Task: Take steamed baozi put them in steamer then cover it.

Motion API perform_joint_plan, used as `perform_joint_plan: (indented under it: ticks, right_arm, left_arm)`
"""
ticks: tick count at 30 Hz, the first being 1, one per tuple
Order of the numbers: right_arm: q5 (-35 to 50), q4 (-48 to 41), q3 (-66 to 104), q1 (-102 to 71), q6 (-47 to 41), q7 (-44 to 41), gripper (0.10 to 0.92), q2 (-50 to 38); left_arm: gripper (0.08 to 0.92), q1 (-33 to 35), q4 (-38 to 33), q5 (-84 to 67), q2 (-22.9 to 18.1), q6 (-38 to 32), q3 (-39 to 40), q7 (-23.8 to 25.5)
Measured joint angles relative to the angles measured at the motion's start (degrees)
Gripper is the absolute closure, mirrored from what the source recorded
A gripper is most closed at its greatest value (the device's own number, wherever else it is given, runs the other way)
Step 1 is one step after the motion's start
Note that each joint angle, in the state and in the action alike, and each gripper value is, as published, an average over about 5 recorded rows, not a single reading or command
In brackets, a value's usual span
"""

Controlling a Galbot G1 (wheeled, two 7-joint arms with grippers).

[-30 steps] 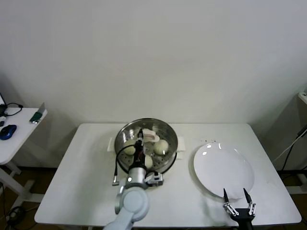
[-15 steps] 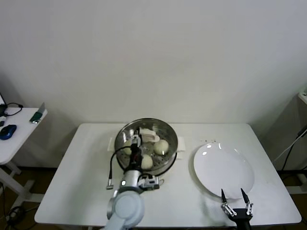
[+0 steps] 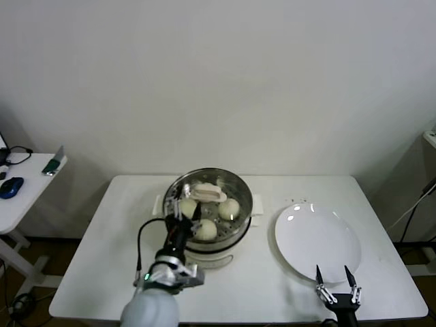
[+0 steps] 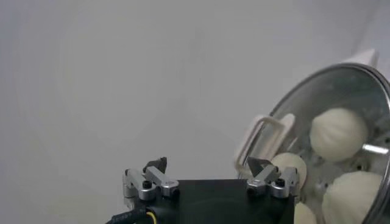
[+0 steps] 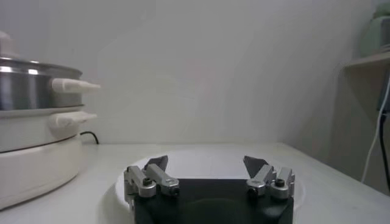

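Hovering beside the covered steamer [image 3: 208, 208], left gripper [image 3: 182, 210] fingers spread (empty); right gripper [image 3: 334, 278] spread near plate [image 3: 317, 242].

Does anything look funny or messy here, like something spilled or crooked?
Nothing stands out. The cover sits flat on the steamer, with the steamed baozi showing through the glass. The white plate beside it is bare. The left gripper is open just in front of the steamer; the right gripper waits open near the plate.

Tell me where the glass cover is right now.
In the head view the cover sits on the steamer at the table's back centre, left of the white plate.
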Motion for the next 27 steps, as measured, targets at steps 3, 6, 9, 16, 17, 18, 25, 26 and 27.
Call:
perform_joint_plan:
  ticks: [3,6,9,16,17,18,25,26,27]
  right_arm:
    - [-0.07,0.33,0.06,-0.11,0.0,0.32,0.203,0.05]
    - [-0.19,0.38,0.08,-0.23,0.15,0.71,0.203,0.04]
    - [-0.25,0.36,0.08,-0.17,0.38,1.04,0.203,0.02]
    - [-0.2,0.11,0.14,0.29,0.75,1.58,0.203,-0.19]
    - [-0.17,0.06,0.15,0.35,0.77,1.63,0.203,-0.24]
    - [-0.13,0.0,0.17,0.39,0.78,1.67,0.203,-0.29]
    - [0.05,-0.38,0.02,0.44,0.77,1.79,0.203,-0.43]
    - [0.06,-0.38,0.01,0.43,0.77,1.81,0.203,-0.42]
    - [0.06,-0.39,0.01,0.42,0.78,1.82,0.203,-0.42]
  left_arm:
    - [0.177,2.74,-1.02,-8.78,0.02,-3.12,-4.2,-2.18]
    - [0.177,5.68,-1.52,-18.3,0.35,-6.6,-9.14,-3.57]
    - [0.177,8.69,-1.14,-28.04,1.16,-11.08,-14.23,-4.26]
    - [0.177,14.64,2.9,-46.85,2.85,-22.77,-22.47,-4.55]
    - [0.177,15.21,3.66,-48.81,2.92,-24.24,-23.15,-4.49]
    - [0.177,15.72,4.45,-50.65,2.97,-25.68,-23.74,-4.42]
    - [0.177,18.19,9.89,-59.6,3.0,-33.42,-26.02,-3.99]
    - [0.177,18.46,10.54,-60.45,3.0,-34.18,-26.16,-3.93]
    - [0.177,18.7,11.12,-61.23,3.01,-34.87,-26.27,-3.89]
